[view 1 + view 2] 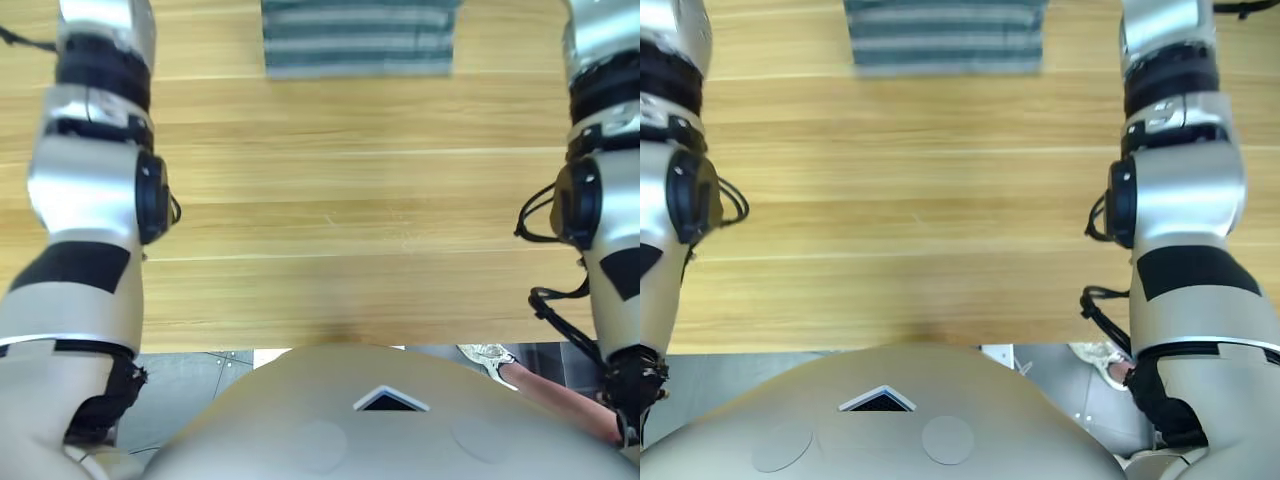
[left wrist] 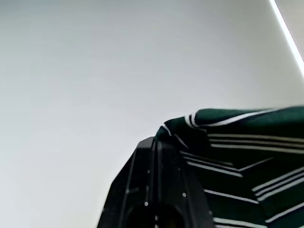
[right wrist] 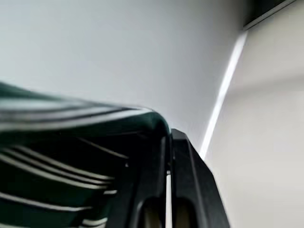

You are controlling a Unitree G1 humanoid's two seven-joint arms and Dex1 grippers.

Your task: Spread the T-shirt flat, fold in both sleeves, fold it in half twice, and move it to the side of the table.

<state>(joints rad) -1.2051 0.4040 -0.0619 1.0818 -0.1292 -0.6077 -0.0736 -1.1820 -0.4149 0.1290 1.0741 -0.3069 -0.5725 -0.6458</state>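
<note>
Left gripper (image 2: 155,145) sitting up above table (image 1: 350,220), fingers pressing together, seemingly pinching upper edge of green striped T-shirt (image 1: 357,38). T-shirt hanging over table's far middle, lower part showing between both arms; hard to tell if hem is touching table. Right gripper (image 3: 168,137) likewise above table, fingers clamping shirt's other upper edge.

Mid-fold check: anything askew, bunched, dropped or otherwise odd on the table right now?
Nothing stands out. The dark green striped fabric T-shirt shows a straight, level lower edge over the far part of the light wooden table. The left gripper and right gripper each have jaws closed at its cloth, which drapes without tangling.
</note>
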